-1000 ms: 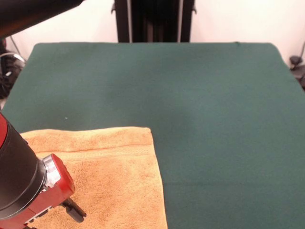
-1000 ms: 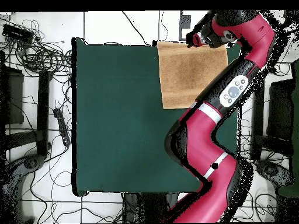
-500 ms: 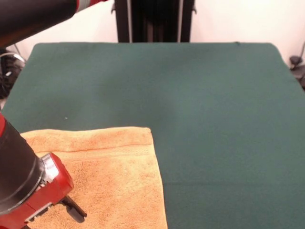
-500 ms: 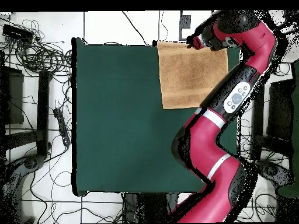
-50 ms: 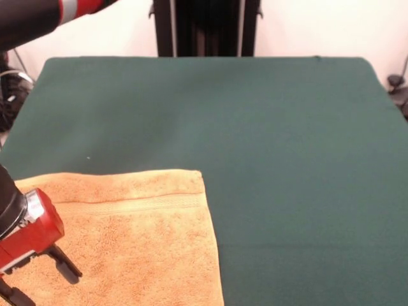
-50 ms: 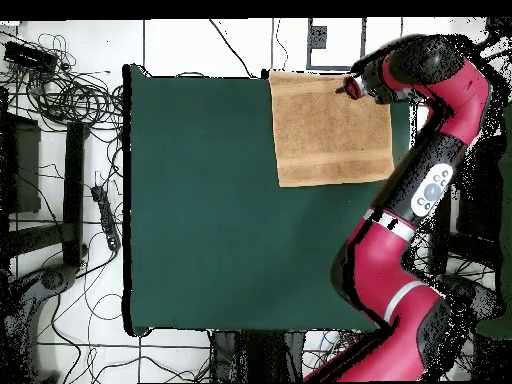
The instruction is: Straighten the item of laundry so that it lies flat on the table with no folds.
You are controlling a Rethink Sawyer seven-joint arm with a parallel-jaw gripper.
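Note:
The item of laundry [image 5: 140, 242], an orange-tan terry towel with a woven band near its far edge, lies spread at the front left of the table [image 5: 274, 140]. In the overhead view the towel [image 6: 325, 135] sits at the top right of the table [image 6: 200, 200], its upper edge at the table's rim. It looks flat, with no fold showing. My gripper [image 5: 50, 290] hovers over the towel's left part, open, with two black fingers [image 5: 67, 266] apart and nothing between them. From above, the gripper [image 6: 350, 88] is near the towel's upper right corner.
The red arm [image 6: 440, 170] bends along the table's right side in the overhead view. Cables [image 6: 60, 90] and black stands [image 6: 75, 190] crowd the floor to the left. The towel's front edge runs out of the front view.
My gripper has slid left in the front view, right in the overhead view, uncovering more of the towel. The arm has swung slightly outward, the gripper still over the towel. The towel itself has hardly shifted.

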